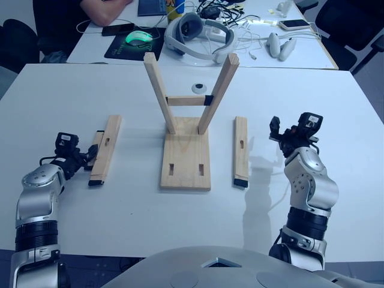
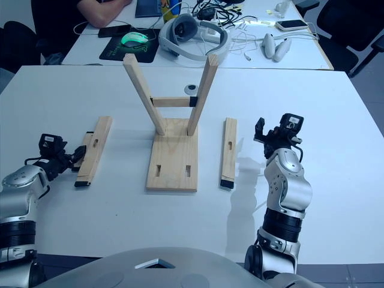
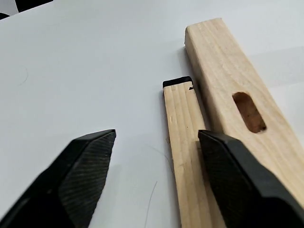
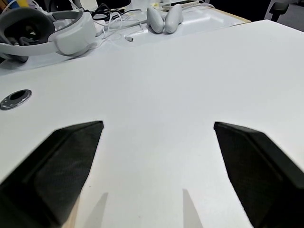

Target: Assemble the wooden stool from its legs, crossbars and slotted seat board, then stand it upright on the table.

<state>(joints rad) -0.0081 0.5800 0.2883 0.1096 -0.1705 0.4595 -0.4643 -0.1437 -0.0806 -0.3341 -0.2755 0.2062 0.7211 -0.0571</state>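
Fingers [image 3: 90,156] of the left gripper [image 3: 156,134] are spread wide with nothing between them, one tip over the loose crossbar [image 3: 180,114], which lies just beside a slotted leg [image 3: 223,71] on the table [image 1: 60,108]; whether that tip touches wood I cannot tell. The right gripper [image 4: 157,125] is likewise spread wide and holds nothing, raised above bare table near the other loose leg [image 1: 240,150]. Between them the seat board [image 1: 186,159] lies flat, two upright legs [image 1: 159,90] standing in its far slots, joined by a second crossbar [image 1: 186,101].
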